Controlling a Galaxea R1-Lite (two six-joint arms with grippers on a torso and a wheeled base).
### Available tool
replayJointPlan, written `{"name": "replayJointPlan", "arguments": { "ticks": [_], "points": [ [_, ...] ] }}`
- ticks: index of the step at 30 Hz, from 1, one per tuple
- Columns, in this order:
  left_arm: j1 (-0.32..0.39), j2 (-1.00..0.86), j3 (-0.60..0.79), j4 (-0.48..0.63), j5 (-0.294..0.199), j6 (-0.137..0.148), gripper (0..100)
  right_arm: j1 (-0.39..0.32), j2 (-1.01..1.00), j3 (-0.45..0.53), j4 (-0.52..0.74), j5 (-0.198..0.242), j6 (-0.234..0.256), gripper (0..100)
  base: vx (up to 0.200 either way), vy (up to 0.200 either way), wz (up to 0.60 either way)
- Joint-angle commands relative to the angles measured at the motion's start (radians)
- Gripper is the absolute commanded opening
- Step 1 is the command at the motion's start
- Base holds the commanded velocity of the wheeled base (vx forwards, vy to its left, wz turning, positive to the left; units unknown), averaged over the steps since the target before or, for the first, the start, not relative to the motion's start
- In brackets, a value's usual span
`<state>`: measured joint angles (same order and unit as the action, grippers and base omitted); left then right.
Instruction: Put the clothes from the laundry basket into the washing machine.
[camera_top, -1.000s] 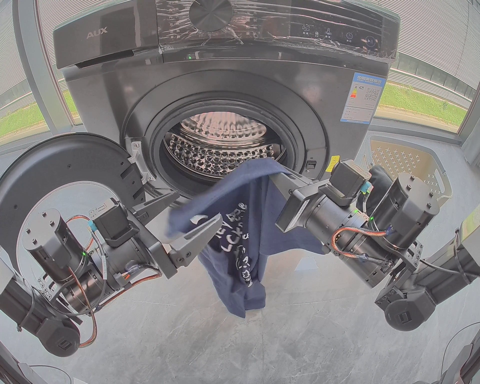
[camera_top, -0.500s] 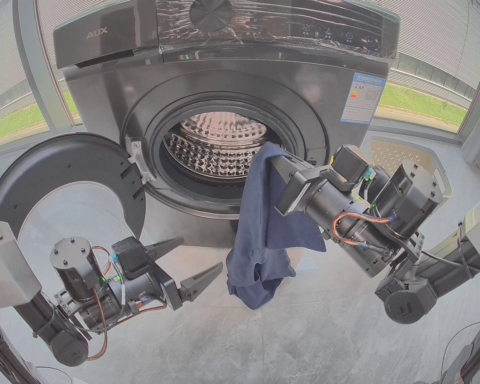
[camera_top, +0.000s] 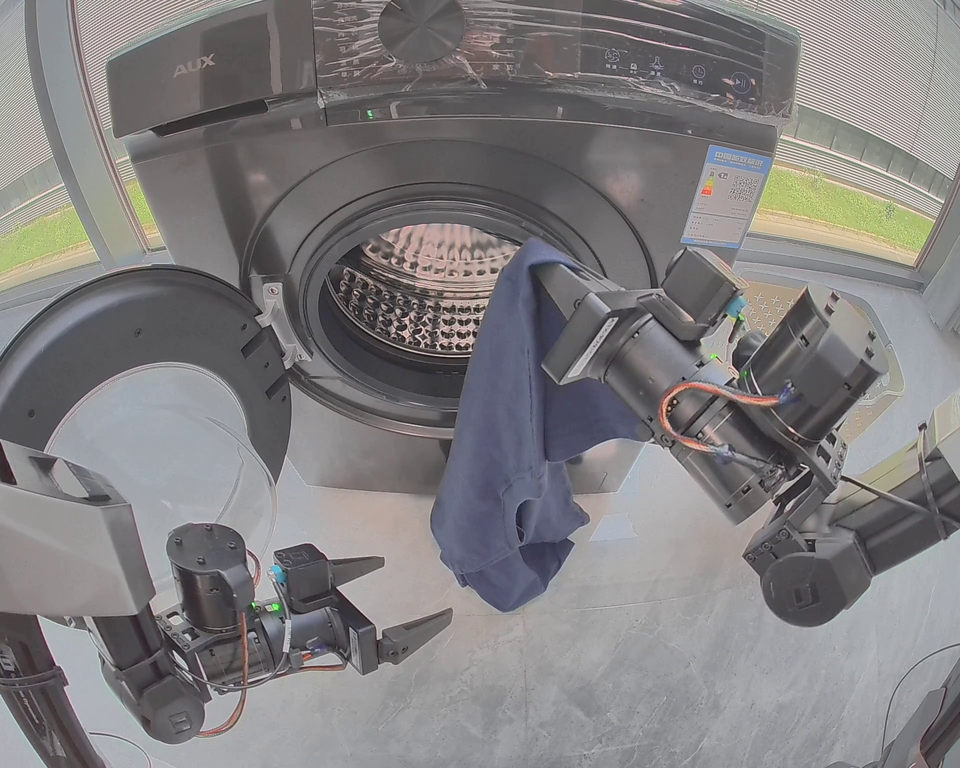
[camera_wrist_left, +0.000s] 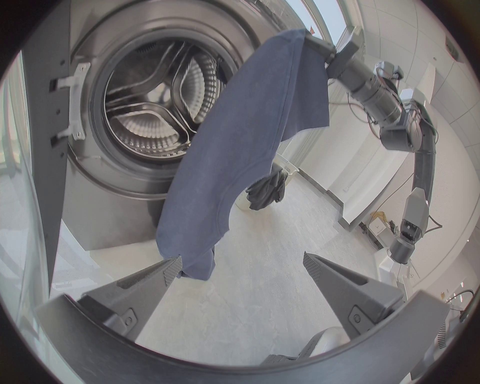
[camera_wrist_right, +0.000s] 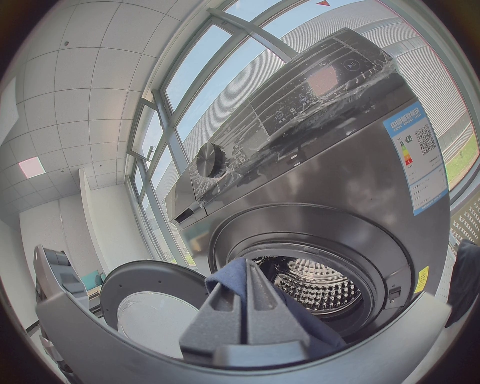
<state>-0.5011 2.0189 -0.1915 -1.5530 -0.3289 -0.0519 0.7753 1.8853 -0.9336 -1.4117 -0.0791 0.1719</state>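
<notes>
A navy blue shirt (camera_top: 510, 440) hangs down in front of the open washing machine (camera_top: 440, 150), its top edge level with the drum opening (camera_top: 430, 295). My right gripper (camera_top: 552, 268) is shut on that top edge, just right of the opening; its closed fingers (camera_wrist_right: 245, 305) pinch the blue cloth (camera_wrist_right: 225, 280). The shirt (camera_wrist_left: 240, 150) drapes from the right gripper (camera_wrist_left: 312, 42) in the left wrist view. My left gripper (camera_top: 410, 600) is open and low above the floor, left of the shirt's bottom hem, holding nothing. A dark garment (camera_wrist_left: 267, 187) hangs over the laundry basket (camera_top: 885, 375) beside the machine.
The round door (camera_top: 130, 360) stands swung open to the left of the drum. The cream basket sits on the floor right of the machine, mostly behind my right arm. Bare grey floor (camera_top: 600, 680) lies in front.
My left gripper dropped down toward the floor. My right gripper rose with the shirt toward the drum opening, so the cloth now hangs straight.
</notes>
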Motion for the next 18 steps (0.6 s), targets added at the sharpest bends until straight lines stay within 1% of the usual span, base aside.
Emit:
{"name": "replayJointPlan", "arguments": {
  "ticks": [1, 6, 11, 13, 14, 18],
  "points": [
    [-0.005, 0.103, -0.032, -0.004, -0.016, 0.001, 100, 0.005, 0.003, -0.03, 0.008, -0.001, 0.0, 0, 0.0, 0.0, 0.0],
    [-0.005, 0.178, -0.123, -0.004, -0.038, -0.002, 100, 0.016, 0.003, -0.03, 0.008, -0.001, 0.0, 0, 0.0, 0.0, 0.0],
    [-0.007, 0.253, -0.229, -0.004, -0.038, -0.003, 100, 0.019, 0.003, -0.03, 0.008, -0.001, 0.0, 0, 0.0, 0.0, 0.0],
    [-0.007, 0.267, -0.246, -0.004, -0.038, -0.003, 100, 0.022, 0.003, -0.03, 0.008, -0.001, 0.0, 0, 0.0, 0.0, 0.0],
    [-0.007, 0.3, -0.292, -0.004, -0.038, -0.003, 100, 0.028, 0.003, -0.03, 0.008, -0.001, 0.0, 0, 0.0, 0.0, 0.0],
    [-0.007, 0.363, -0.394, -0.004, -0.033, -0.003, 100, 0.038, 0.011, -0.03, 0.005, -0.001, 0.001, 0, 0.0, 0.0, 0.0]
  ]
}}
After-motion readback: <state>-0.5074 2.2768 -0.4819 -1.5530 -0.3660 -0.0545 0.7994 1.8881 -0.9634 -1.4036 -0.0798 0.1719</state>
